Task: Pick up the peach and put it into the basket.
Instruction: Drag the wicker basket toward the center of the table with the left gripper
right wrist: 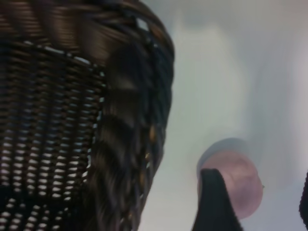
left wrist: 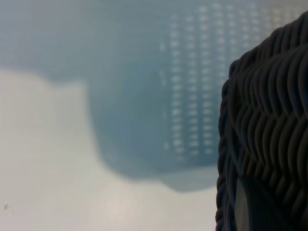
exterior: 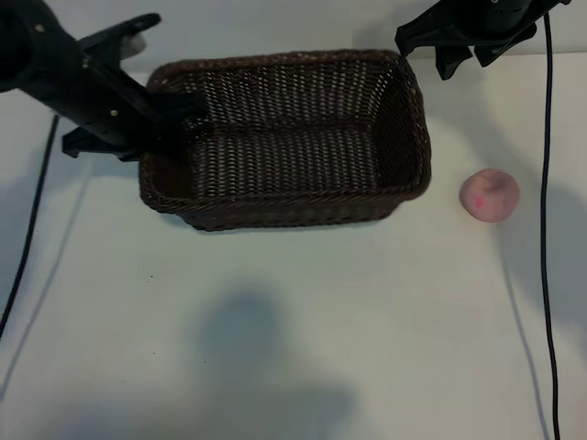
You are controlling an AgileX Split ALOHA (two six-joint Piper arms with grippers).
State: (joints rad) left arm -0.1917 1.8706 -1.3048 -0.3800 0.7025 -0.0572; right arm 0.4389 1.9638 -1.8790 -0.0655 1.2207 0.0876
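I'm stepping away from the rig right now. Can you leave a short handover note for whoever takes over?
Left gripper: at the basket's left end, shut, holding its rim.
Right gripper: open and empty, up beyond the basket's right corner.
Peach: on the table, right of the basket, untouched.
Done: nothing yet; the basket is empty.
Left: grasp the peach, likely with the right gripper, and drop it in.

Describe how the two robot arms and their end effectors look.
Both arms are matte black. The left arm is a thick bar dotted with small pale screws, and its end effector is black and nearly shut. The right end effector has blunt black fingers. A thin black cable hangs beside each arm.
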